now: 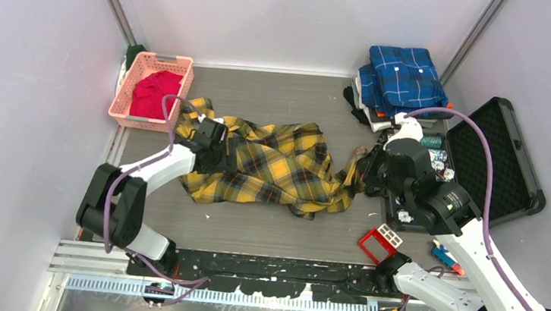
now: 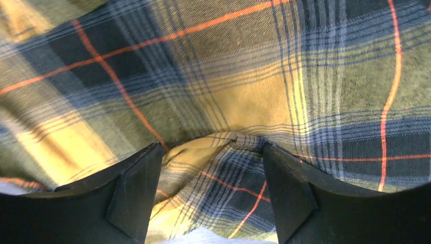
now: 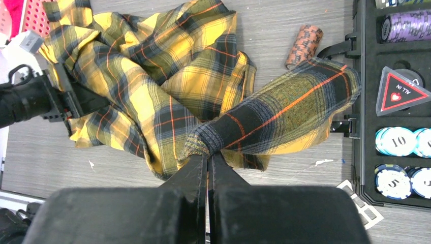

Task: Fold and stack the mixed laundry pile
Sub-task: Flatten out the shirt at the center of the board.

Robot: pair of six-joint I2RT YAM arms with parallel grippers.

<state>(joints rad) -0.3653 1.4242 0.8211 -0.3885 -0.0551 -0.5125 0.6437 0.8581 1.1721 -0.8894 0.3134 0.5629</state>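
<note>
Leftmost, at ten o'clock on the table (image 1: 278,98), a pink lattice basket (image 1: 126,103) holds the red T-shirt (image 1: 155,94), bunched up inside it. Just beside the basket, toward four o'clock, the left gripper (image 1: 215,153) is down on the near-left part of the yellow-and-black plaid shirt (image 1: 279,167). In the wrist view its jaws stand well apart, both fingertips (image 2: 147,162) against the cloth, and a raised fold of plaid sits between them without being pinched.

The shirt lies crumpled across the middle of the table, not folded. One sleeve (image 3: 289,107) trails off toward three o'clock.

At that end the right gripper (image 1: 363,168) is clamped tight on the sleeve. In its own view the two fingers (image 3: 195,173) meet with the plaid cloth nipped at their tips, and the sleeve runs from there toward one o'clock, its end touching the edge of an open black case (image 1: 505,158). A roll of chips (image 3: 304,46) lies on the table at twelve o'clock from the sleeve.

At one o'clock on the table is a folded blue plaid shirt (image 1: 406,77) on top of other folded cloth. The case, at three o'clock, holds poker chips (image 3: 399,141). A small red frame (image 1: 380,244) lies at five o'clock.
</note>
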